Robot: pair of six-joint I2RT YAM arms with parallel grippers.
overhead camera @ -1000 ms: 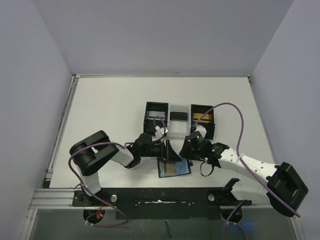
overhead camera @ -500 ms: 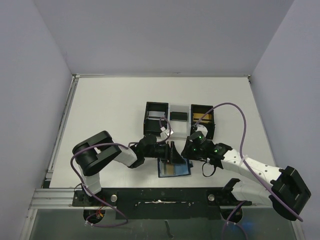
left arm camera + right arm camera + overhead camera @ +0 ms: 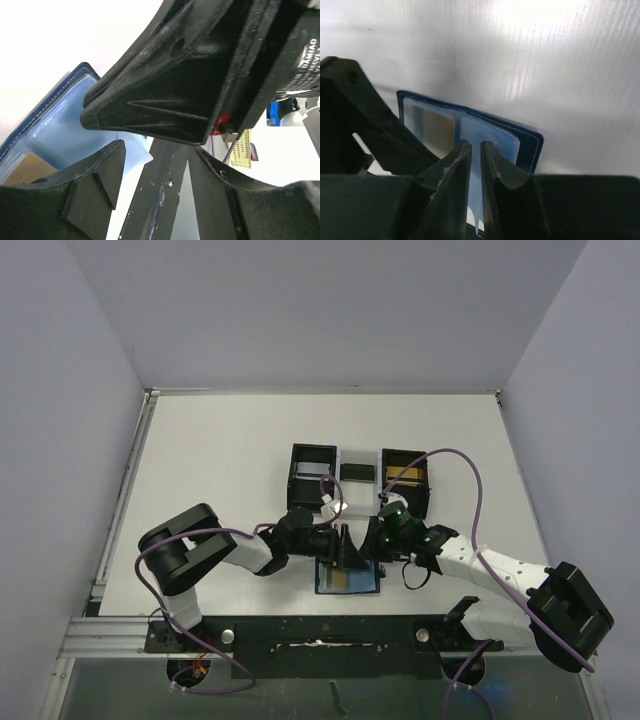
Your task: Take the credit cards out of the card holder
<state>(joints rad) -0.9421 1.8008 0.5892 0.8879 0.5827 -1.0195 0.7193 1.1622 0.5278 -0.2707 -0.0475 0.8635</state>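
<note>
The dark blue card holder point(image 3: 350, 580) lies open near the table's front edge, its clear inner sleeves up. A gold card point(image 3: 340, 580) shows in a sleeve, also in the right wrist view point(image 3: 437, 131) and the left wrist view point(image 3: 25, 167). My right gripper point(image 3: 374, 546) stands over the holder's right half point(image 3: 530, 145), jaws nearly together with a clear sleeve leaf point(image 3: 492, 137) between them. My left gripper point(image 3: 344, 546) is open at the holder's upper edge point(image 3: 60, 100), right against the right gripper. A dark strip stands between its fingers; I cannot tell what it is.
Two black open-top boxes point(image 3: 313, 472) point(image 3: 412, 490) joined by a white tray point(image 3: 356, 502) stand just behind the grippers. A gold card point(image 3: 404, 473) lies in the right box and a dark card point(image 3: 356, 473) on the tray. Purple cables loop over both arms.
My left gripper has moved a little right, up against the right gripper over the holder. The right gripper has shifted slightly left. The holder has stayed in place.
</note>
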